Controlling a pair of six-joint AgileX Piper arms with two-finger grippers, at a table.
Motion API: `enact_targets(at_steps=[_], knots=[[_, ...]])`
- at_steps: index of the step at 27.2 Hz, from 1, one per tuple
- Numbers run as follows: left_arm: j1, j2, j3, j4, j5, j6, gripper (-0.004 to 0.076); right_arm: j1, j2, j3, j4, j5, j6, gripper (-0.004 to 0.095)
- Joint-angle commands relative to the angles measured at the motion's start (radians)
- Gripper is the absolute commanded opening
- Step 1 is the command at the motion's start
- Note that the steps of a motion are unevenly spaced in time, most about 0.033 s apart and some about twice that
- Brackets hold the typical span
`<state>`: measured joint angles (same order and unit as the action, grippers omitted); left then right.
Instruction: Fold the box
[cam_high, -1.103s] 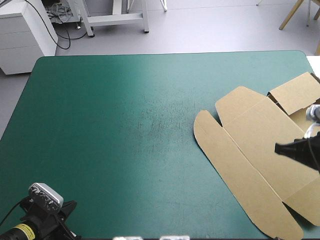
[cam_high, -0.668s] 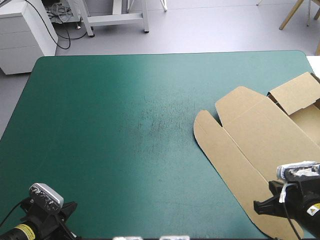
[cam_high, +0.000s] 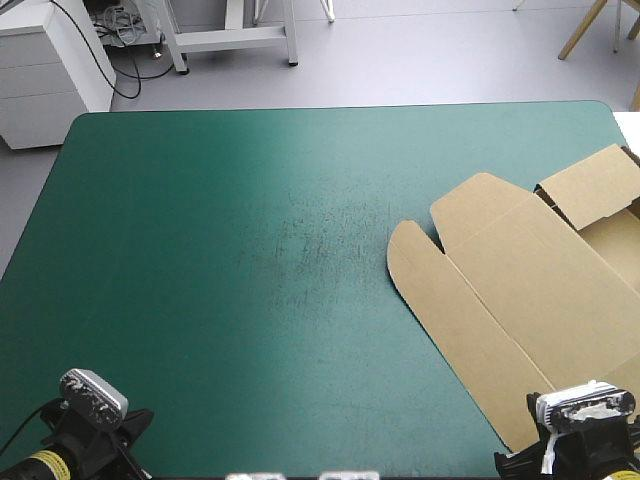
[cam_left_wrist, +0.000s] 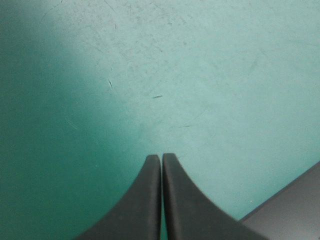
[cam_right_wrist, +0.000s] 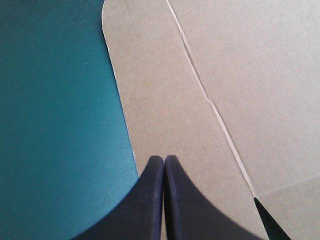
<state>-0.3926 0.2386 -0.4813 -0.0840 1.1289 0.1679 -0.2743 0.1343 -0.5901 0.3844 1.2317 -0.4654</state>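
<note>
A table (cam_high: 160, 300) with a teal-green cover is seen filling most of the high view, its rounded far corners set toward 10 and 2 o'clock. Dark scuff marks (cam_high: 320, 235) are gathered near the cover's middle (fine scratches are shown in the left wrist view too). A paler band of light is laid from 12 o'clock toward the middle.

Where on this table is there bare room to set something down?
Bare teal-green cover runs from the left edge to the box. Crowded on the right: the box, with the right gripper above its near flap.
</note>
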Motion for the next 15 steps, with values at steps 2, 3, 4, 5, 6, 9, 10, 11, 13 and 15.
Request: enact_targets(at_steps=[2, 3, 4, 5, 6, 9, 10, 11, 13, 15], knots=[[-0.002, 0.014, -0.021, -0.015, -0.047, -0.002, -0.0010, 0.002, 0.016, -0.021, 0.029, -0.060, -0.003, -0.0019], [-0.002, 0.014, -0.021, -0.015, -0.047, -0.002, -0.0010, 0.002, 0.016, -0.021, 0.029, -0.060, -0.003, -0.0019], [0.000, 0.014, -0.021, -0.015, -0.047, -0.002, -0.0010, 0.002, 0.016, -0.021, 0.029, -0.060, -0.003, -0.0019], [0.000, 0.014, -0.021, -0.015, -0.047, -0.002, -0.0010, 0.002, 0.016, -0.021, 0.029, -0.060, -0.003, -0.0019], [0.000, 0.014, -0.021, -0.015, -0.047, -0.002, -0.0010, 0.002, 0.016, -0.021, 0.029, -0.060, -0.003, -0.0019], [0.006, 0.014, -0.021, -0.013, -0.047, -0.002, -0.0010, 0.002, 0.016, -0.021, 0.029, -0.060, -0.003, -0.0019], [0.014, 0.014, -0.021, -0.013, -0.047, -0.002, -0.0010, 0.002, 0.016, -0.021, 0.029, -0.060, -0.003, -0.0019], [0.026, 0.014, -0.021, -0.013, -0.047, -0.002, -0.0010, 0.002, 0.016, -0.021, 0.029, -0.060, -0.003, -0.0019], [0.050, 0.014, -0.021, -0.012, -0.047, -0.002, -0.0010, 0.002, 0.016, -0.019, 0.029, -0.069, -0.003, -0.0020], [0.058, 0.014, -0.021, -0.012, -0.047, -0.002, -0.0010, 0.002, 0.016, -0.019, 0.029, -0.077, -0.003, -0.0019]])
